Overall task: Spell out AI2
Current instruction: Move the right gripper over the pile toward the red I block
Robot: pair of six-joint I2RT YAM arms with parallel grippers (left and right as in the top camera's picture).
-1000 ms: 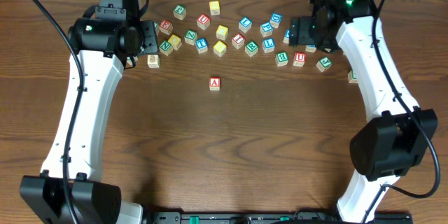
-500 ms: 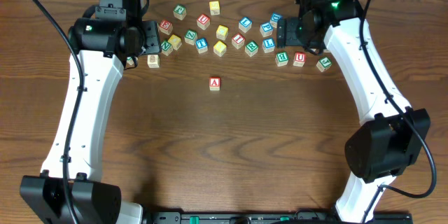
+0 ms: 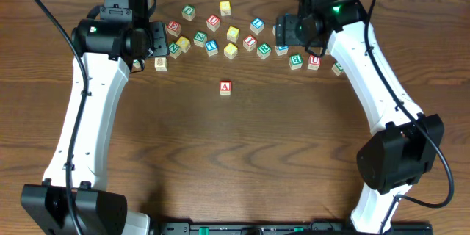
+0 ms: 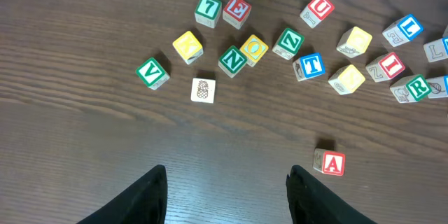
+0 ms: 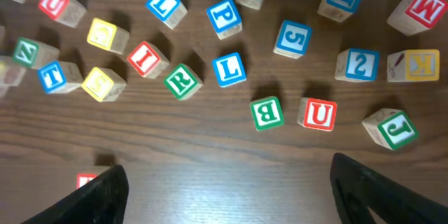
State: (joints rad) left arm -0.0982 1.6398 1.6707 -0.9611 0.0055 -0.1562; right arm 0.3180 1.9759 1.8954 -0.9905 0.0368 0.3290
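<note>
The red "A" cube (image 3: 225, 87) stands alone on the table in front of the row of cubes; it also shows in the left wrist view (image 4: 330, 162), and its edge peeks past a finger in the right wrist view (image 5: 87, 180). The red "I" cube (image 3: 250, 42) lies in the row (image 5: 148, 59) (image 4: 386, 66). The blue "2" cube (image 5: 357, 64) lies beside a yellow "K" cube; my right arm hides it in the overhead view. My left gripper (image 4: 227, 196) (image 3: 158, 40) is open and empty. My right gripper (image 5: 231, 192) (image 3: 283, 33) is open and empty above the row.
Several other lettered cubes are scattered along the back of the table, among them green "B" (image 5: 267, 112), red "U" (image 5: 318, 114), green "J" (image 5: 390, 127) and green "V" (image 4: 152, 71). A cube with a pineapple picture (image 4: 203, 89) lies near the left gripper.
My right arm has swung left along the row of cubes, from the right end toward the middle. The left arm and the cubes have not moved.
</note>
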